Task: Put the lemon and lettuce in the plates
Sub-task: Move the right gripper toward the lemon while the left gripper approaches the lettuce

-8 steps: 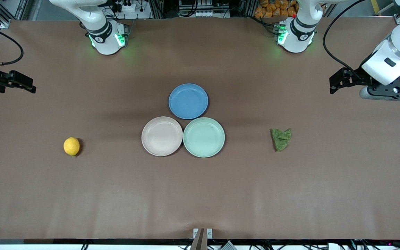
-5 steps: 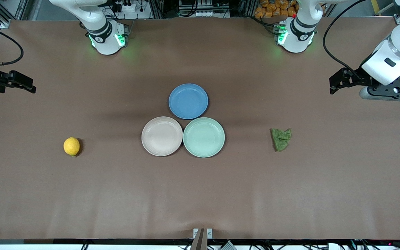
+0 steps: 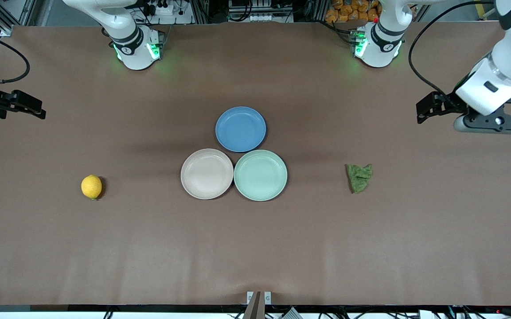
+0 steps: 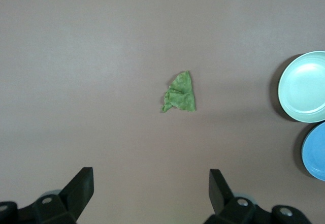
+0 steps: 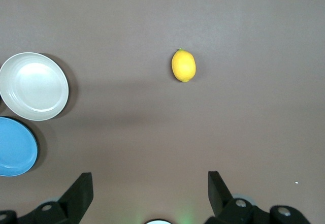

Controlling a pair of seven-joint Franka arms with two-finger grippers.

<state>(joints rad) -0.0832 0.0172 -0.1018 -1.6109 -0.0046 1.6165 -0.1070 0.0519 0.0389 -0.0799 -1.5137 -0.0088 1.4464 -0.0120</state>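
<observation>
The yellow lemon (image 3: 91, 187) lies on the table toward the right arm's end; it also shows in the right wrist view (image 5: 183, 65). The dark green lettuce (image 3: 359, 177) lies toward the left arm's end and shows in the left wrist view (image 4: 180, 94). The beige-pink plate (image 3: 207, 173) and the mint green plate (image 3: 260, 175) sit side by side at the table's middle, both empty. My left gripper (image 3: 424, 108) is open and empty over bare table near the left arm's end (image 4: 151, 183). My right gripper (image 3: 33, 108) is open and empty over the right arm's end (image 5: 150, 186).
A blue plate (image 3: 240, 129) of the same size, empty, touches both other plates and lies farther from the front camera. The brown table (image 3: 255, 248) stretches wide around the lemon and the lettuce. Both arm bases stand along the table edge farthest from the front camera.
My left arm has shifted slightly away from the robots' bases and a little toward the table's middle. The right arm, the lemon, the lettuce and the plates have not moved.
</observation>
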